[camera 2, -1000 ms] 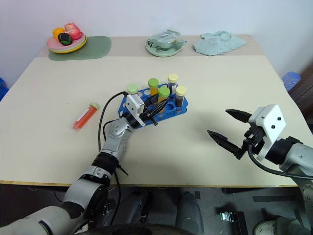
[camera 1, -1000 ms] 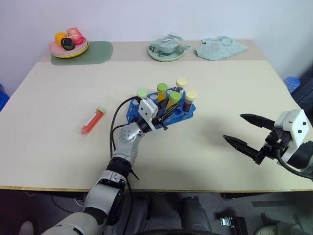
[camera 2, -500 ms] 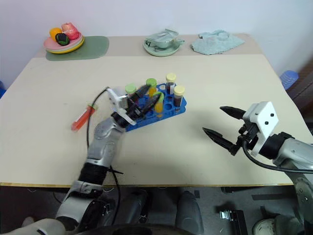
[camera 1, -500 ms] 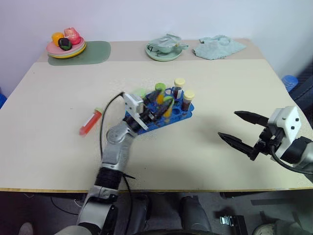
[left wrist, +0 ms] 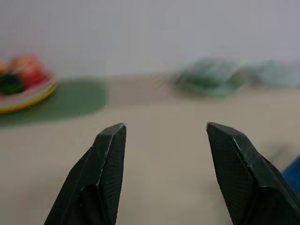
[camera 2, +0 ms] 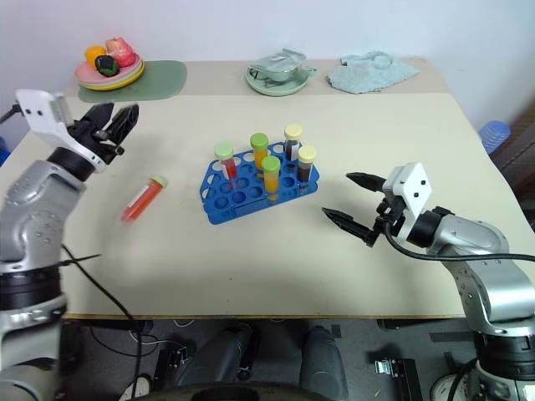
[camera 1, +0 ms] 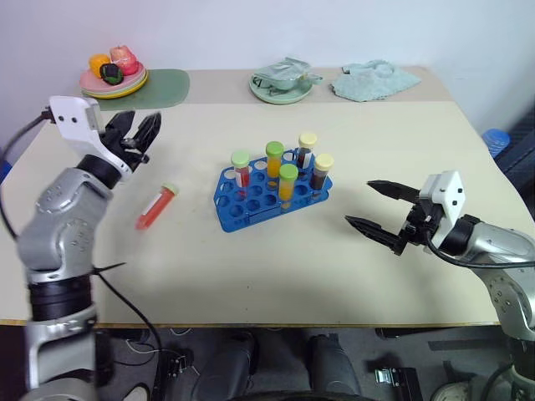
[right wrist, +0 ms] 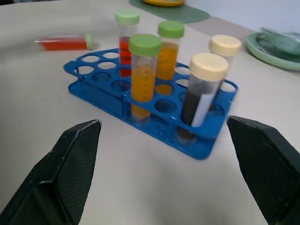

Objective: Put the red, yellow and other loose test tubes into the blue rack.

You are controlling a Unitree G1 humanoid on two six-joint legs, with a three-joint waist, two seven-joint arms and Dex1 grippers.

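Left eye view: bright blue plastic tube rack (camera 1: 272, 194) at mid-surface, holding 5 capped tubes upright. 1 loose clear tube of red liquid with a green cap (camera 1: 158, 206) lies flat on the beige surface (camera 1: 334, 267), well apart from the rack on its left. Left claw (camera 1: 135, 134): spread, empty, raised. Right claw (camera 1: 382, 213): spread wide, empty. Judged: 1 tube left to rack.

Glossy blue plastic rack (right wrist: 140, 105); clear plastic tubes (right wrist: 142, 75); matt beige tabletop (camera 1: 334, 276).
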